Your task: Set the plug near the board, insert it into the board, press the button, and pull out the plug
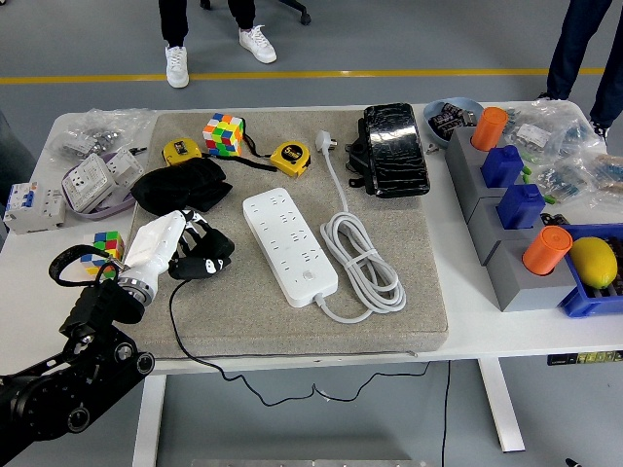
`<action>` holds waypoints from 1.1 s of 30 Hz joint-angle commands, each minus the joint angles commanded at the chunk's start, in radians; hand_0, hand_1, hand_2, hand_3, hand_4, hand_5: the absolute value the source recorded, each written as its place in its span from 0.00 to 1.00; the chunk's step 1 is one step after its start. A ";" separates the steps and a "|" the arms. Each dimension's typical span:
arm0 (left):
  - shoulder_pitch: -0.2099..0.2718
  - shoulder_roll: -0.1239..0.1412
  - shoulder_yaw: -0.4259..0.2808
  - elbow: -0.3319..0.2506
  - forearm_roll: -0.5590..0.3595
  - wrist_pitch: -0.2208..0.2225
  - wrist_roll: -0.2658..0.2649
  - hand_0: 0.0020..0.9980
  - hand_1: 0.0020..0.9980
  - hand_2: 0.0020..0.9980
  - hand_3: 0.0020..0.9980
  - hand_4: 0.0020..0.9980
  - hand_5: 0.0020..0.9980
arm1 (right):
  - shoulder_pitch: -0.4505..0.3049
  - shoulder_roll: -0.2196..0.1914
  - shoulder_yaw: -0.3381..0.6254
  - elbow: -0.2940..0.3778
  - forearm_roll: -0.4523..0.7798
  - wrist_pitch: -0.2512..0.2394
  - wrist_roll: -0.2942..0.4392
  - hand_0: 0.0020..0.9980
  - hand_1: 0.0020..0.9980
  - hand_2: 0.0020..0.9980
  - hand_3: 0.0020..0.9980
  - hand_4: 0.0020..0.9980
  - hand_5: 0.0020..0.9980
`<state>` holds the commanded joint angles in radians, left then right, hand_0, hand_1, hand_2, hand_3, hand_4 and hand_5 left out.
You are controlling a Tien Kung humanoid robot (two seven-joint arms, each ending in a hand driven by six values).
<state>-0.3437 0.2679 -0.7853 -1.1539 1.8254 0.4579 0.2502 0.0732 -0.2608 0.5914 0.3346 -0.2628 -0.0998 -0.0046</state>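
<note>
Left hand [180,248] is clamping the black plug [202,265]; carrying it low toward the white power strip [289,244], minding the trailing cord [180,336].

The left arm [73,375], entering from seven o'clock, is built of black rounded segments with round joint caps (silver screws at their centres). A black cable loops beside the metallic wrist ring. The left hand [175,248] has a white shell and black fingers [206,263].

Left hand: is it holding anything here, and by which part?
Yes. The left hand is closed on the black plug, gripping its body at the end where the cable leaves it.
</note>
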 joint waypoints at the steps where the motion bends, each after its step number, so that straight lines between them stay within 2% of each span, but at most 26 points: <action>1: 0.000 0.001 0.001 -0.001 0.002 0.001 0.001 0.23 0.29 0.34 0.52 0.84 0.07 | 0.000 0.000 0.000 0.000 0.000 0.000 0.000 0.57 0.65 0.63 0.55 0.96 0.53; 7: -0.001 0.005 0.008 -0.014 0.000 0.008 -0.009 0.21 0.26 0.31 0.52 0.83 0.05 | 0.003 -0.002 -0.002 0.001 0.000 -0.001 0.001 0.57 0.65 0.63 0.55 0.96 0.53; 10: -0.002 0.011 0.010 -0.030 -0.012 0.012 -0.047 0.21 0.25 0.31 0.51 0.82 0.05 | 0.004 -0.003 -0.003 0.001 0.000 -0.001 0.001 0.57 0.65 0.63 0.55 0.96 0.53; 14: -0.010 0.025 0.018 -0.044 -0.063 0.016 -0.139 0.21 0.25 0.31 0.51 0.82 0.05 | 0.003 -0.003 -0.003 0.001 -0.001 -0.001 0.001 0.57 0.65 0.63 0.55 0.96 0.53; 19: -0.032 0.041 0.038 -0.035 -0.142 -0.015 -0.284 0.21 0.24 0.31 0.51 0.83 0.05 | 0.001 0.000 -0.003 0.001 -0.001 -0.001 0.002 0.57 0.65 0.63 0.55 0.96 0.53; 23: -0.056 0.050 0.066 -0.017 -0.193 -0.021 -0.360 0.21 0.24 0.30 0.51 0.82 0.05 | 0.000 0.000 -0.002 0.002 -0.002 -0.001 0.002 0.57 0.65 0.63 0.55 0.96 0.53; 27: -0.088 0.051 0.096 0.002 -0.220 -0.023 -0.389 0.21 0.24 0.30 0.51 0.82 0.05 | -0.001 0.000 -0.001 0.001 0.000 -0.001 0.002 0.57 0.65 0.63 0.55 0.96 0.53; 33: -0.146 0.036 0.134 0.050 -0.240 -0.039 -0.388 0.21 0.24 0.30 0.51 0.82 0.06 | 0.000 0.001 0.002 0.002 -0.002 0.000 0.002 0.57 0.65 0.63 0.55 0.96 0.53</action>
<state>-0.4895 0.3036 -0.6516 -1.1039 1.5854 0.4189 -0.1382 0.0732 -0.2598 0.5931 0.3369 -0.2645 -0.1002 -0.0024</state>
